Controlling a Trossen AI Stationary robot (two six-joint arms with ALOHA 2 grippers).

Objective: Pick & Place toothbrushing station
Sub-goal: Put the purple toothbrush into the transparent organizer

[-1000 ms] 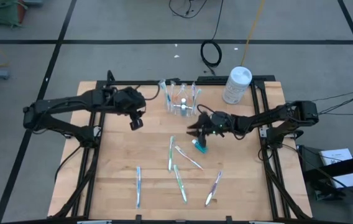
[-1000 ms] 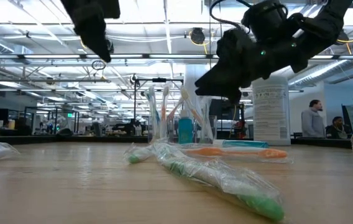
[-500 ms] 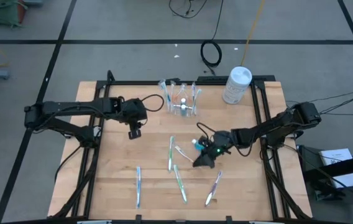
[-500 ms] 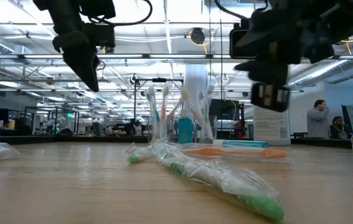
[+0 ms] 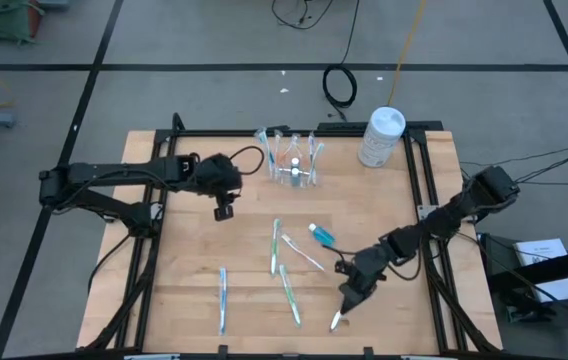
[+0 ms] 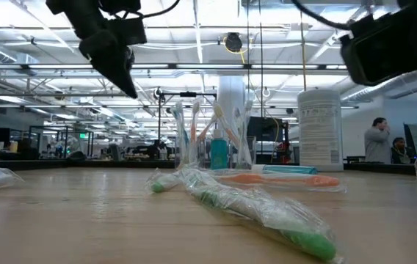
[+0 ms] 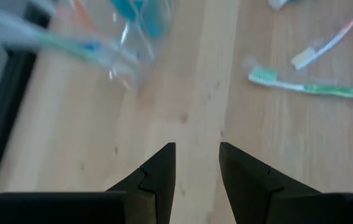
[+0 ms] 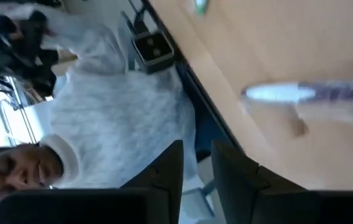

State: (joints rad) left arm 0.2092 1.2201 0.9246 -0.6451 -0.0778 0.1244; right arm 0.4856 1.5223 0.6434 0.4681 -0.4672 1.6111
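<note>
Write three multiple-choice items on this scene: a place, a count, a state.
1. Where is the right end effector? A above the canister; B over the pink toothbrush; C out of view.
2. How many toothbrushes lie on the table outside the cup? A two; B five; C nine.
3. The left end effector is: A open, empty; B shut on a toothbrush; C shut on a tube.
1B: the high view shows it there. 2B: five lie loose. 3A: its fingers stand apart, nothing between.
</note>
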